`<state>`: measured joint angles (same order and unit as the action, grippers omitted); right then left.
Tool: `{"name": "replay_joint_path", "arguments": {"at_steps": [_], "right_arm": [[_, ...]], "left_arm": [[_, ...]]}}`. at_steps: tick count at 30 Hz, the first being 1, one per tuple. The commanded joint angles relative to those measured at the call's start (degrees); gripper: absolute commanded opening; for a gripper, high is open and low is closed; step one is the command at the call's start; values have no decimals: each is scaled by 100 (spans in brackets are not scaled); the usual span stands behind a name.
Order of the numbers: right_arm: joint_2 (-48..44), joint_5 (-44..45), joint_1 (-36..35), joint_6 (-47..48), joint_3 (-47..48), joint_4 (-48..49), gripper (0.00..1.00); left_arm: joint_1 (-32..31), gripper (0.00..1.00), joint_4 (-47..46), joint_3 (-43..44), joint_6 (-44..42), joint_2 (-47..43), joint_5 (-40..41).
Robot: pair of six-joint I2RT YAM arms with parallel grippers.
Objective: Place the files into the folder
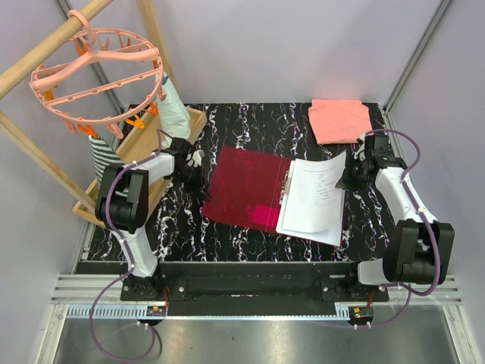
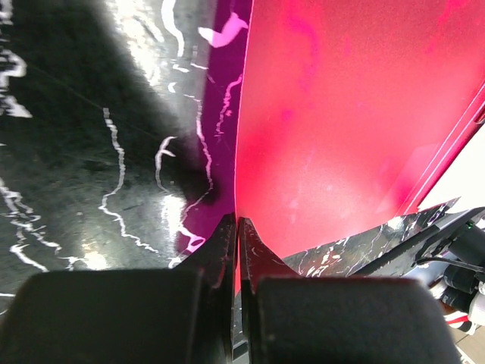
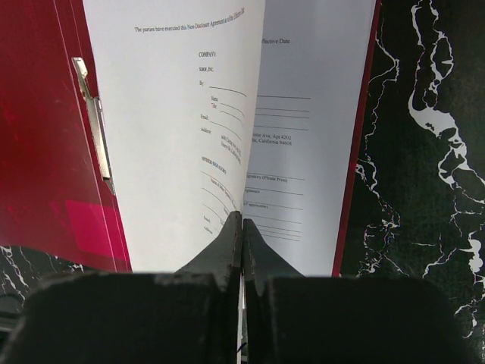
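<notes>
Top external view: on the left, the left claw point(image 1: 198, 174) is closed, pinching the left edge of the open red folder point(image 1: 242, 193), which lies in the middle of the black marbled surface point(image 1: 182, 227). White printed files point(image 1: 312, 205) rest on the folder's right half. At far right, the right claw point(image 1: 350, 179) is closed on the top sheet's right edge, curling it upward.

— What can be read on the files point(image 3: 182, 114)?
— Top edge of the lifted sheet: "Non-Disclosure Agreement". Below it: "COMPANY:", "By:", "Email:", "Address:". Sheet beneath: "Effective Date", "California". The rest is too small.
</notes>
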<state>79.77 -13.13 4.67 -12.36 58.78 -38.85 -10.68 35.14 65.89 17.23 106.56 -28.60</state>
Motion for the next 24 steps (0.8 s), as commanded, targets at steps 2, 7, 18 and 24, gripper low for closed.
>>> {"name": "replay_joint_path", "arguments": {"at_steps": [2,7,18,24], "right_arm": [[39,12,26,120,1,44,0],[162,-163,26,155,19,106,0],[531,-787,17,129,-25,668,0],[505,-613,17,-64,-139,739,0]], "left_arm": [[118,0,-33,100,-194,-92,285],[118,0,-42,91,-203,-48,232],[118,0,-121,12,-194,-74,170],[110,0,-121,-6,-177,-74,171]]}}
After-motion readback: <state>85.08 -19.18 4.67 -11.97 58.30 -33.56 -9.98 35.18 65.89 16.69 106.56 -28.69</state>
